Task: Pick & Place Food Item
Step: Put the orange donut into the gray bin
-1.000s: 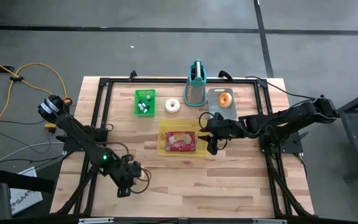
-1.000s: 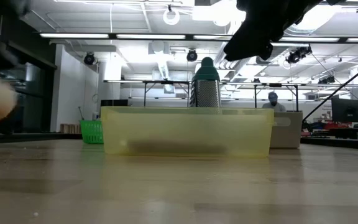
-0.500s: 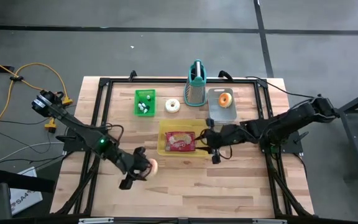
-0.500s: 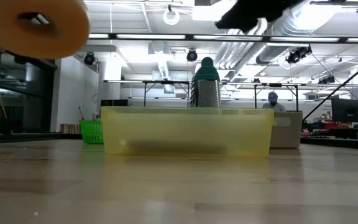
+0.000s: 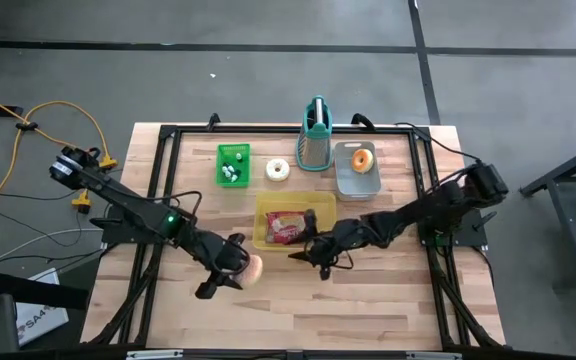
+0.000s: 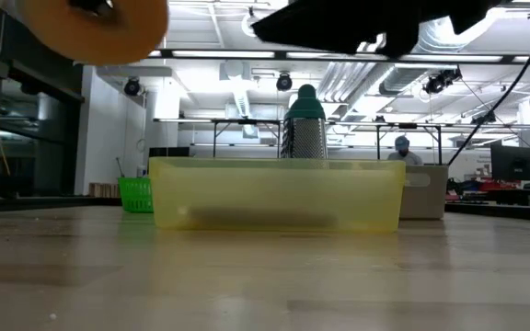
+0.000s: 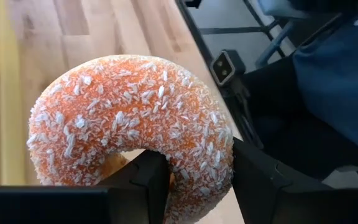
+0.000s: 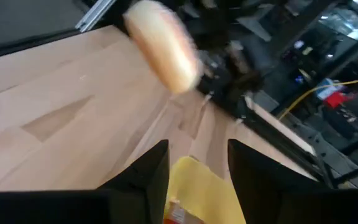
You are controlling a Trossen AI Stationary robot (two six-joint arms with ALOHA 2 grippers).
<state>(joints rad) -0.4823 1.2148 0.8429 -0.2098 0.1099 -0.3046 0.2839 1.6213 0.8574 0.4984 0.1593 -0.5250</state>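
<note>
The left gripper [image 7: 194, 180] held the doughnut [image 7: 132, 127] by its ring, above the desk [image 5: 368, 300] near the yellow tray [image 5: 264, 240]. Soft and light, it probably crushes easily. The right gripper [image 5: 311, 255] hovered empty, fingers apart.

The left end effector [image 5: 230, 268] has lifted the donut [image 5: 251, 268] toward the yellow bin [image 5: 322, 216]; the right end effector [image 5: 308, 256] has swung to the bin's front edge.

printed characters on the white label at the bottom left, by the table
</note>
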